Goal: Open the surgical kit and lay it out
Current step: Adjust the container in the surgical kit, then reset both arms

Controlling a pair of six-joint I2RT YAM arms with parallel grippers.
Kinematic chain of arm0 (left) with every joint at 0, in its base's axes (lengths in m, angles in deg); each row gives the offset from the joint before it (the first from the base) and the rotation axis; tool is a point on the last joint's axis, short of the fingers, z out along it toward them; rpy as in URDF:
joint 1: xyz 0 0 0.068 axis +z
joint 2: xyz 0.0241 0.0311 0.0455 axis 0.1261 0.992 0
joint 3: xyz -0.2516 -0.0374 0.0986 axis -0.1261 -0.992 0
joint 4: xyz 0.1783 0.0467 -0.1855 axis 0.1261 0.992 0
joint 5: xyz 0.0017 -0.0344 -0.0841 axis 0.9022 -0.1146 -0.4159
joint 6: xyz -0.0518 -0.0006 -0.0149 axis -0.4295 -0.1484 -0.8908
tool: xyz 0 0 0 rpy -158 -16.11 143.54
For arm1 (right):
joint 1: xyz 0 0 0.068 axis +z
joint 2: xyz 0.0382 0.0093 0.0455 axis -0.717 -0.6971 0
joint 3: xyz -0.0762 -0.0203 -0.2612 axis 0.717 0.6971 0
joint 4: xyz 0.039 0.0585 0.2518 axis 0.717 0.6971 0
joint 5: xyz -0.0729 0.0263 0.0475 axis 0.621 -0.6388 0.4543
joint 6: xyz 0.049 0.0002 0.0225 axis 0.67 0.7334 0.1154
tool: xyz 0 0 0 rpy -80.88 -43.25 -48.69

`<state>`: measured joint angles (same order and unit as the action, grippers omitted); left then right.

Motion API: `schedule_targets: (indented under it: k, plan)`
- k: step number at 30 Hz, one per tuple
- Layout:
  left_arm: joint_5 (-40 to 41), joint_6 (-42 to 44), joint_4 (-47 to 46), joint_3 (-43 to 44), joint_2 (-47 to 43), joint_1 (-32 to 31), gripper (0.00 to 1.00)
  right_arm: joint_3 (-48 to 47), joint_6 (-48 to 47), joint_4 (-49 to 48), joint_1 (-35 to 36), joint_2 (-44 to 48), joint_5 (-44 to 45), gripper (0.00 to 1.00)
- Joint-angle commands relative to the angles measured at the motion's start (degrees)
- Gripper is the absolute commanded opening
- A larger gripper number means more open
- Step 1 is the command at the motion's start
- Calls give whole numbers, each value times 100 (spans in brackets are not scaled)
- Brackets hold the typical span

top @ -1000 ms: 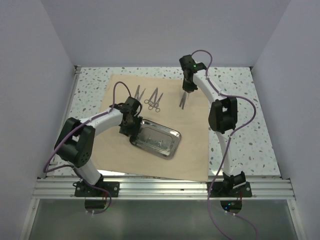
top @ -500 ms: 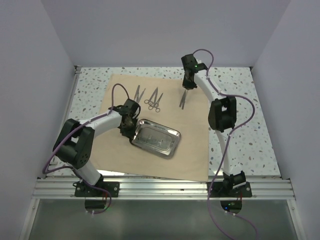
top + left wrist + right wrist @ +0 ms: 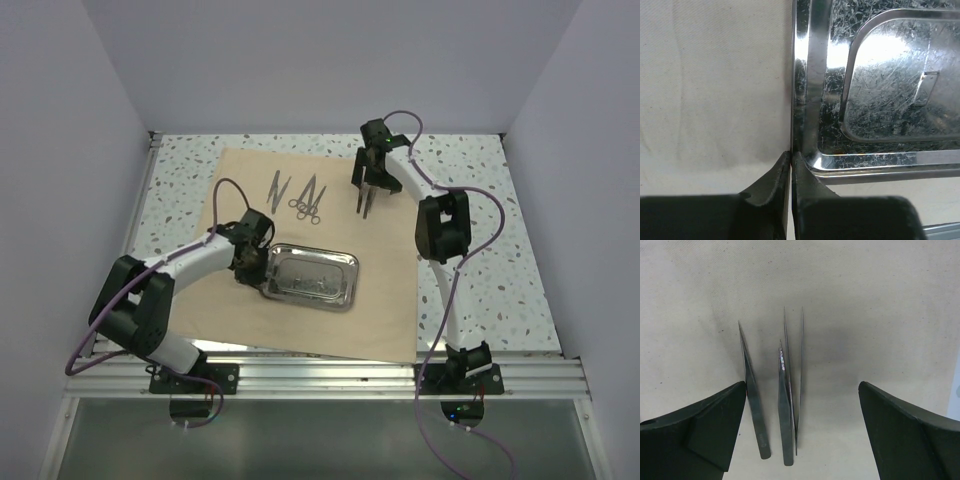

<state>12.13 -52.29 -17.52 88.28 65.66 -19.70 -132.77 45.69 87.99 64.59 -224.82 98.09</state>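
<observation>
The tan wrap sheet lies spread flat on the table. On it sits the shiny steel tray, empty. My left gripper is shut on the tray's left rim; in the left wrist view the fingertips pinch the rim's edge at the corner of the tray. My right gripper hangs open over the far part of the sheet. Thin metal tweezers lie on the sheet between its spread fingers, held by nothing. Scissors and forceps lie in a row to the left of them.
Another pair of thin instruments lies at the sheet's far left. Speckled tabletop borders the sheet on both sides, with grey walls around. A metal rail runs along the near edge by the arm bases.
My right gripper has opened and let the tweezers down onto the sheet. My left gripper has shut on the tray's rim, and the tray has swung round to lie more square to the front edge.
</observation>
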Motion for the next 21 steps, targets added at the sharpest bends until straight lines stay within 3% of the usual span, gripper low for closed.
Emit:
schedule_targets:
  k: [1, 3, 4, 5, 7, 9, 11, 13, 15, 18, 19, 21]
  plan:
    - [133, -216, 182, -17, -277, -22, 7, 155, -56, 32, -7, 566, 257, 98]
    - [168, -242, 287, 70, -339, -31, 15, 313, -30, 50, 2, 1003, 310, 98]
    - [221, -251, 349, 141, -391, -31, 39, 497, -21, 67, 2, 1163, 380, 98]
    - [256, -260, 498, 220, -427, -31, 47, 621, 14, 85, 2, 1365, 398, 98]
    - [326, -277, 691, 509, -549, -40, 63, 1137, 93, 50, 2, 2030, 372, 99]
    - [388, -312, 1033, 938, -655, -48, 64, 1821, 146, -64, 11, 2516, 215, 98]
    - [511, -321, 1419, 1308, -831, -48, 76, 2368, 173, -248, 11, 3385, -109, 98]
    - [677, -339, 1615, 1906, -1042, -48, 99, 3098, 190, -459, 20, 3948, -304, 98]
    - [800, -313, 1590, 2266, -1235, -48, 100, 3572, 199, -791, 11, 4599, -881, 99]
    - [618, -103, 721, 1823, -1622, 117, 100, 4294, 68, -917, 11, 5083, -1664, 98]
    - [269, -93, 667, 1838, -1466, 197, 100, 4548, 24, -952, 2, 5250, -1772, 99]
    - [369, -171, 903, 2265, -1193, 198, 100, 4961, -125, -1048, 11, 5951, -2026, 98]
